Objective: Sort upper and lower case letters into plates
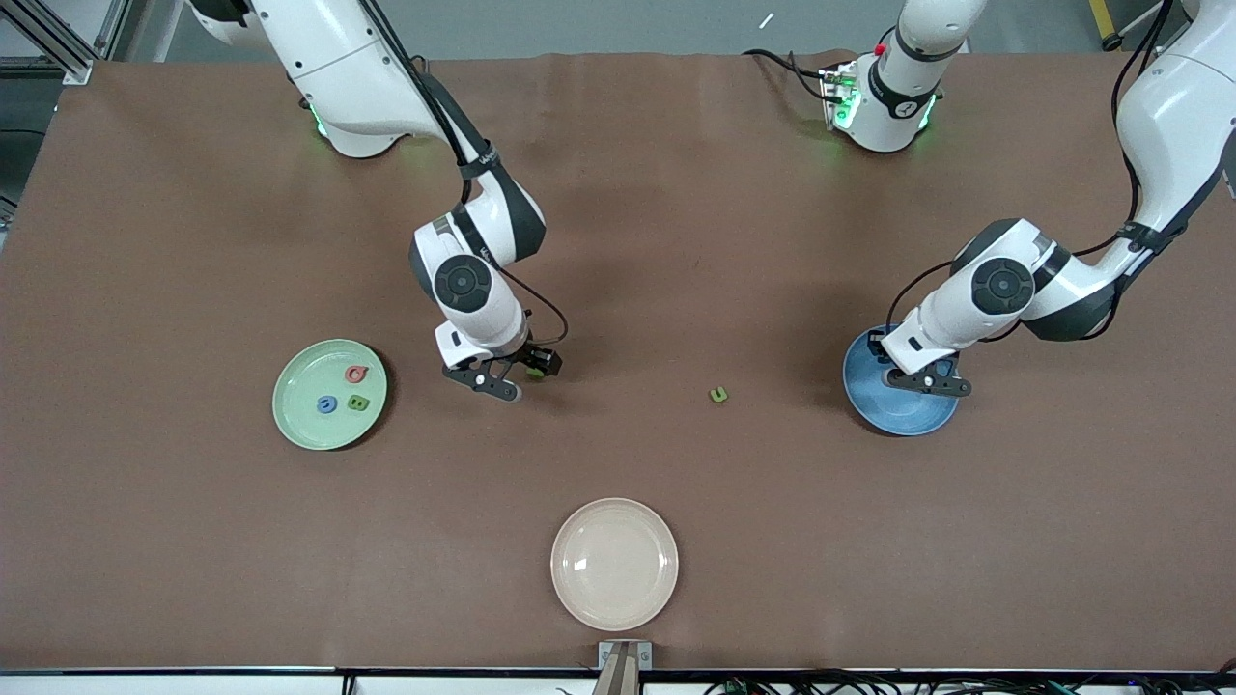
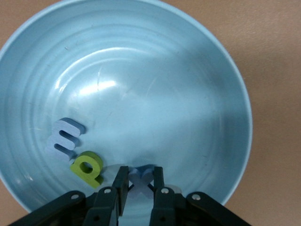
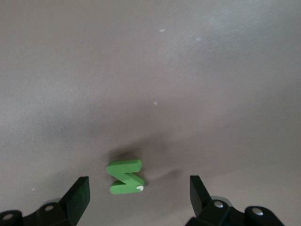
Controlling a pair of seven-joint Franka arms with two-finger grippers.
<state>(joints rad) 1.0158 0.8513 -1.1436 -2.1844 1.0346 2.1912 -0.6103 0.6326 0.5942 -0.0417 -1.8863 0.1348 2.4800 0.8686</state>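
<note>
My left gripper is low in the medium blue plate at the left arm's end of the table. In the left wrist view it is shut on a pale blue letter X that is down at the plate's floor. A pale blue E and a yellow-green letter lie beside it. My right gripper hangs low over the table beside the pale green plate. It is open around a green Z lying flat. The pale green plate holds a pink-red letter, a blue one and a green one. Another green letter lies on the table between the two plates.
A cream-white plate sits near the table's front edge, nearer to the front camera than both grippers. The brown table stretches wide around the plates.
</note>
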